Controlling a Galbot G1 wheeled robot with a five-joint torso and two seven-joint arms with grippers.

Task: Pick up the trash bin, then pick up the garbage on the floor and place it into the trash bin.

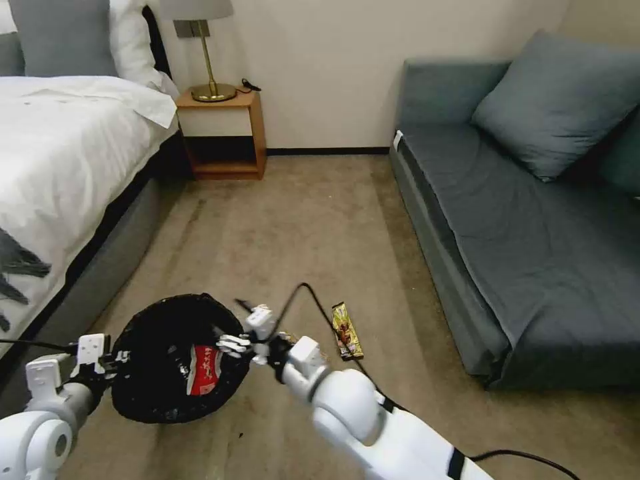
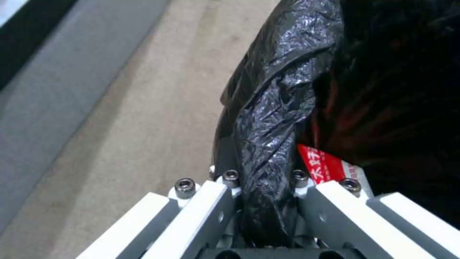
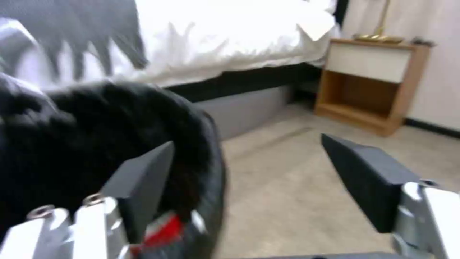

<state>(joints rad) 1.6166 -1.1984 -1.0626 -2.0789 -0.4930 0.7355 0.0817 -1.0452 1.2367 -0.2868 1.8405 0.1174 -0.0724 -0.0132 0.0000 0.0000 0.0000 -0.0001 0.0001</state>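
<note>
left gripper (image 2: pixel 261 216) clamped on crinkly black bag rim of round trash bin (image 1: pixel 175 360), held above beige carpet (image 1: pixel 313 220). glossy red-white snack bag (image 1: pixel 203 370) lies inside. right gripper (image 3: pixel 268 180) spread wide, empty, at bin rim. gold-brown candy wrapper (image 1: pixel 347 331) flat on carpet beside sofa (image 1: pixel 533 227).

The trash bin (image 1: pixel 160 360), at the lower left of the head view, is lined with thin black plastic that looks shiny and crinkly. Inside it lies a red-white snack bag (image 1: pixel 203 371), smooth and a bit glossy. The gold-brown candy wrapper (image 1: pixel 347 330), low in the middle of the frame, is shiny foil. The floor (image 1: pixel 313 227) is tan carpet, matt and a little rough. The left gripper (image 2: pixel 266 216) has smooth white plastic parts and small shiny metal screws. The right gripper (image 3: pixel 268 180) has dull black pads. The nightstand (image 1: pixel 223 133), at the upper left, is smooth wood. The sofa (image 1: pixel 520 220), on the right, is soft grey cloth.
</note>
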